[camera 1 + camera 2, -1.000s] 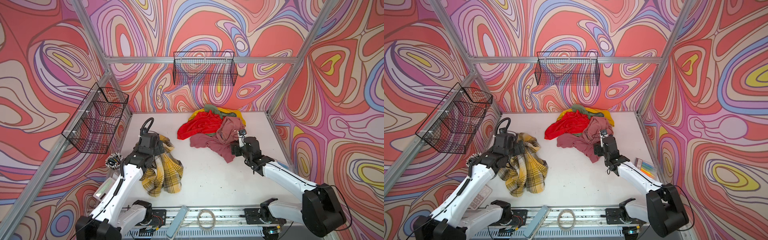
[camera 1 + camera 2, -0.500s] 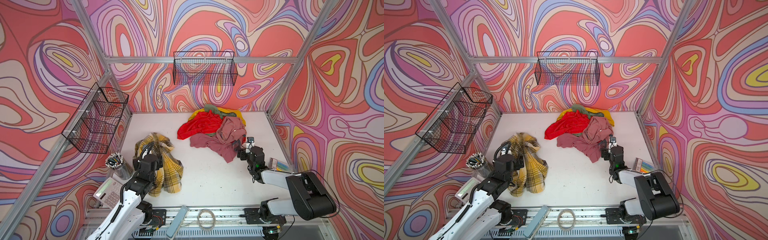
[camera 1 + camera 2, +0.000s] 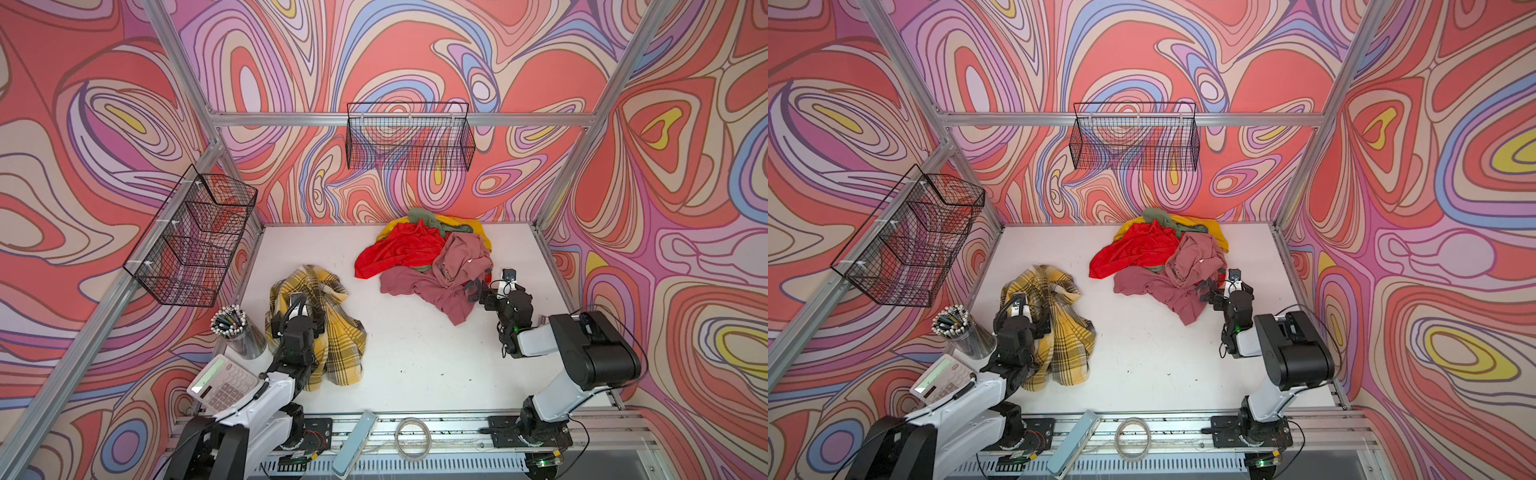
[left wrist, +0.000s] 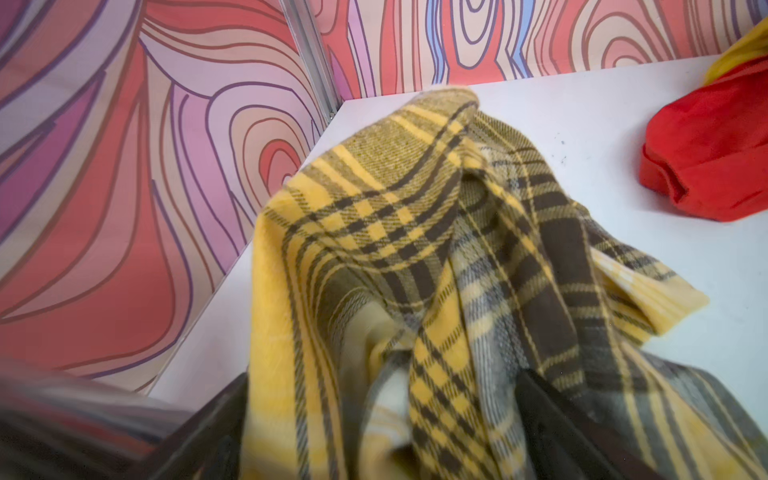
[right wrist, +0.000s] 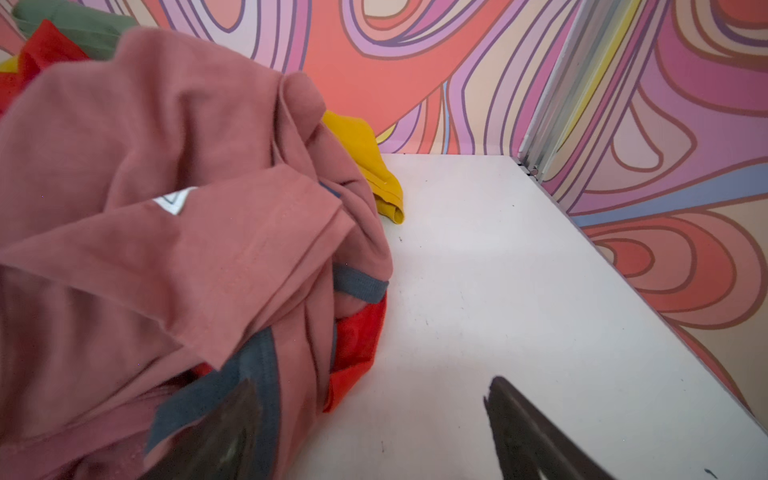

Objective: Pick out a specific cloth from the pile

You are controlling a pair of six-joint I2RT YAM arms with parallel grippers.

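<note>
Left gripper (image 3: 298,315) gapes over the cloth (image 3: 338,338), apart from the pile (image 3: 415,253); right gripper (image 5: 374,419) gapes beside it. White tag (image 5: 174,201) unreadable.

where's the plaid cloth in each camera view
Top view: plaid cloth lies left of centre.
Top view: plaid cloth lies left of centre.
Left wrist: plaid cloth fills the middle.
Right wrist: not in it.
Shared landmark: red cloth.

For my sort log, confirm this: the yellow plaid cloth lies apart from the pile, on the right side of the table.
Wrong side. The yellow plaid cloth lies apart from the pile, but on the left side of the table; both top views show it.
</note>
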